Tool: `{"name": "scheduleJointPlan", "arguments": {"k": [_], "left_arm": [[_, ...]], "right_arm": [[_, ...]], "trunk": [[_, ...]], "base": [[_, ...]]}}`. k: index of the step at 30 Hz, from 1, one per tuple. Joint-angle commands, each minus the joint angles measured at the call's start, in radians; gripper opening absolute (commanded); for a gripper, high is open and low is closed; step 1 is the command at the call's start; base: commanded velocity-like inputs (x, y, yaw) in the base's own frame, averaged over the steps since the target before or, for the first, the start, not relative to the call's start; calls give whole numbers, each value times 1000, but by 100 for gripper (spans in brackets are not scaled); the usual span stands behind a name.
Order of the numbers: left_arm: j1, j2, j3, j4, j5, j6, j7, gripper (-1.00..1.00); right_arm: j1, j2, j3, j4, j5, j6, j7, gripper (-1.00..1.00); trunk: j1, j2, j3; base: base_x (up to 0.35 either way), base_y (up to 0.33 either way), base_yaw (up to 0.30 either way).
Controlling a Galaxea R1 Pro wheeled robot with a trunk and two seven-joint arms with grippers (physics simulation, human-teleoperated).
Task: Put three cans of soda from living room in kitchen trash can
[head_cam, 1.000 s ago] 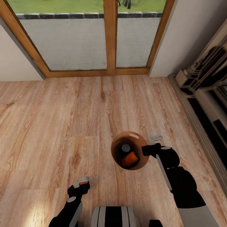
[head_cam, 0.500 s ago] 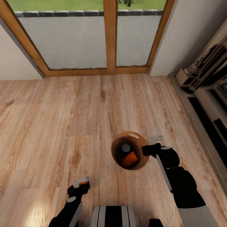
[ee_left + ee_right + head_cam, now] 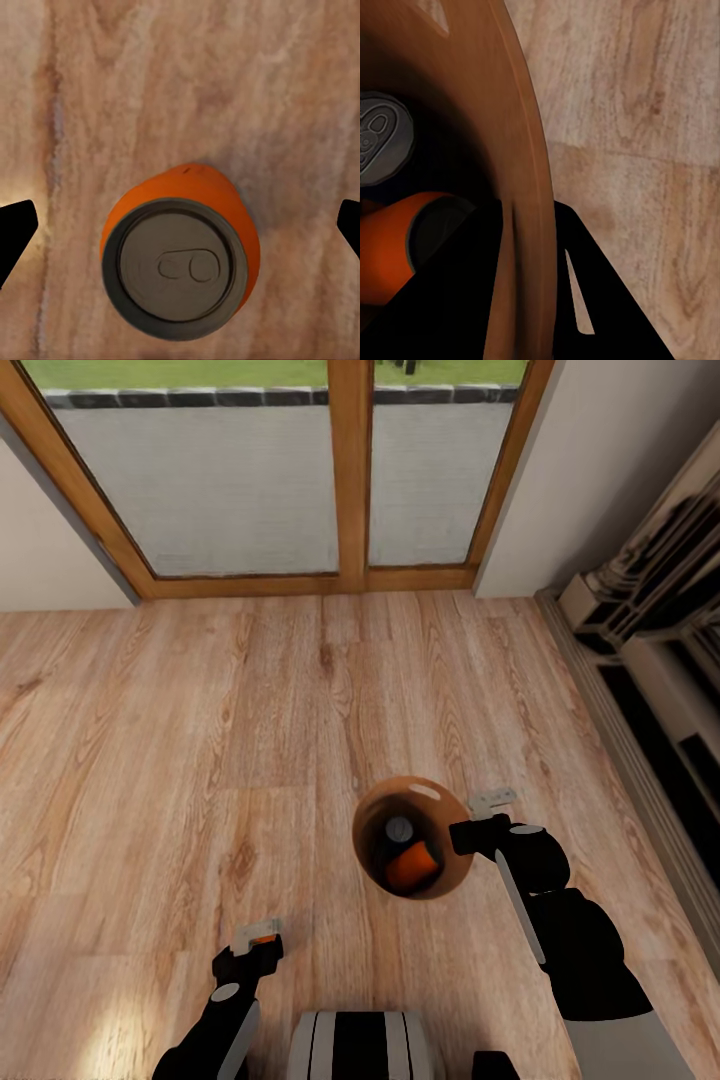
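On the left of the head view, the left claw (image 3: 260, 937) hangs low over the wood plank floor (image 3: 200, 740), open around a soda can (image 3: 263, 938) of which only an orange sliver shows between the fingers. The left wrist view looks straight down that can (image 3: 180, 259): its long axis runs along the camera's line toward the floor, grey top and pull tab facing the lens, orange wall showing around the rim, with the two dark fingertips (image 3: 15, 229) at either edge of the picture. In the middle of the head view, the trash can (image 3: 440, 880) is held off the floor with its round mouth tipped up toward the head camera, coppery inside, oval handle cut-out (image 3: 426, 791) at the far rim. Two more cans lie inside: one can (image 3: 399, 828) stands on end with its grey top facing out of the bin, and the other can (image 3: 412, 867) lies tilted on its side, orange wall showing. That makes three cans counted, one between the left claw's open fingers and two in the bin. To the right, the right claw (image 3: 478, 818) is closed on the bin's rim; the right wrist view shows its dark fingers (image 3: 585, 270) straddling the bin wall (image 3: 521, 187). At the far edge stand two wood-framed glass doors (image 3: 350, 470).
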State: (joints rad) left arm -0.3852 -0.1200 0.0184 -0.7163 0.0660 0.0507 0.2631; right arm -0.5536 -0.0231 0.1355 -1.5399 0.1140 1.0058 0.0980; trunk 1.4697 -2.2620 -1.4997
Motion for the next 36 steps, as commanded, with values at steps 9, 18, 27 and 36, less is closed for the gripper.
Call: {"name": "scheduleJointPlan", "arguments": {"k": [9, 18, 27, 36], "left_arm": [[0, 0, 0, 0, 0, 0, 0, 100], [0, 0, 0, 1, 0, 0, 0, 100], [0, 0, 0, 2, 0, 0, 0, 100], [0, 0, 1, 1, 0, 0, 1, 100]], "right_arm": [[0, 0, 1, 0, -19, 1, 3, -100], [0, 0, 1, 0, -19, 1, 3, -100], [0, 0, 1, 0, -19, 1, 3, -100], [-7, 0, 0, 0, -19, -1, 3, -100]], "trunk": [[11, -21, -9], [27, -49, -22], [27, -49, -22], [27, -49, -22]], "base": [[0, 0, 0], [0, 0, 0], [-9, 0, 0], [-102, 0, 0]]}}
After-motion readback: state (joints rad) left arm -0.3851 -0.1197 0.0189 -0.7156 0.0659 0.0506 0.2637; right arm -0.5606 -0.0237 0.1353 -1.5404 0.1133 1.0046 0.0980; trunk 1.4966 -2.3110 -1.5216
